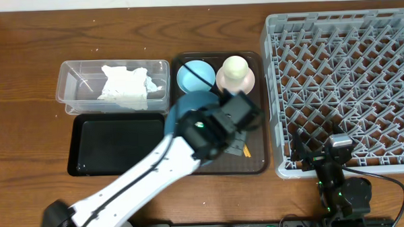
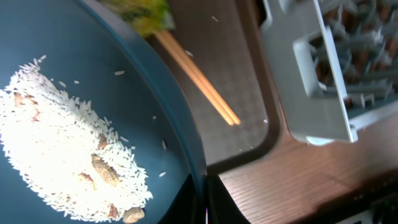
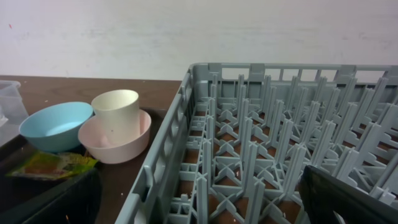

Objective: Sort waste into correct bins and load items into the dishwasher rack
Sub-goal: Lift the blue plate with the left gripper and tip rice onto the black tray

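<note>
The dark-blue plate [image 2: 93, 50] is held up above the front left of the brown serving tray [image 2: 242, 106], smooth and glossy, with a heap of loose white rice [image 2: 56, 155] flecked with brown bits. The left arm stretches in from the near edge of the table, white and jointed, angling up over the tray. Its left gripper [image 2: 204, 202] is pinched tight on the plate's rim.

On the tray's textured floor lie thin pale wooden chopsticks [image 2: 196, 81], with the yellow-green snack wrapper [image 2: 146, 12] just past their far end. At the tray's back stand a light-blue bowl [image 1: 194, 75] and a pale pink-white bowl [image 3: 118, 146] with a matte cream cup [image 3: 116, 112] upright inside it.

Left of the tray, the clear tub [image 1: 66, 84] holds a crumpled white napkin [image 1: 125, 86]; the shallow black tray [image 1: 79, 158] lies in front of it.

Right of the tray is the grey peg-lattice rack [image 1: 342, 81]. The right arm is folded low at its near edge, and the right gripper [image 1: 314, 153] is spread wide, empty, above the rack's front pegs.
</note>
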Tool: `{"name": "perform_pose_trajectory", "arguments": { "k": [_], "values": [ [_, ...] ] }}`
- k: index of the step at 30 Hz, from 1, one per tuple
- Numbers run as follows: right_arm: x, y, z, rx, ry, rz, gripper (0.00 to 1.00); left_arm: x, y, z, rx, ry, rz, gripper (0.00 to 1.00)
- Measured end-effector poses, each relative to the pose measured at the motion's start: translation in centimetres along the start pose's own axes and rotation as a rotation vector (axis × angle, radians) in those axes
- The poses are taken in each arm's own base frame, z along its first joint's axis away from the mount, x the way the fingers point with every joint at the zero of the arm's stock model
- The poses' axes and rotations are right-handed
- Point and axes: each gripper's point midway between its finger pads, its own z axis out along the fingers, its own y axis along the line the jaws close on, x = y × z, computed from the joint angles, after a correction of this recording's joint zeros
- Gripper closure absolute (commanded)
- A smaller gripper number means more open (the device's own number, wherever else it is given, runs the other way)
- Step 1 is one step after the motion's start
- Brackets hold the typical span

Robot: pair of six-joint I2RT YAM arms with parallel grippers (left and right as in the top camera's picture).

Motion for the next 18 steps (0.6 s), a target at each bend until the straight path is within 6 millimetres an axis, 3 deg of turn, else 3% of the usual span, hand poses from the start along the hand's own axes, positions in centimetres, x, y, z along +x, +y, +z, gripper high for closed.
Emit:
{"name": "perform_pose_trajectory", "arguments": {
  "k": [8, 18],
  "values": [
    [0.0, 0.0, 0.0, 0.000, 0.000, 0.000, 0.01, -2.9, 7.5, -4.4, -0.016, -0.100, -0.219, 0.94],
    [0.0, 0.0, 0.0, 0.000, 0.000, 0.000, 0.01, -3.7, 14.3, -6.3, 0.107, -0.078, -0.404, 0.94]
  ]
}}
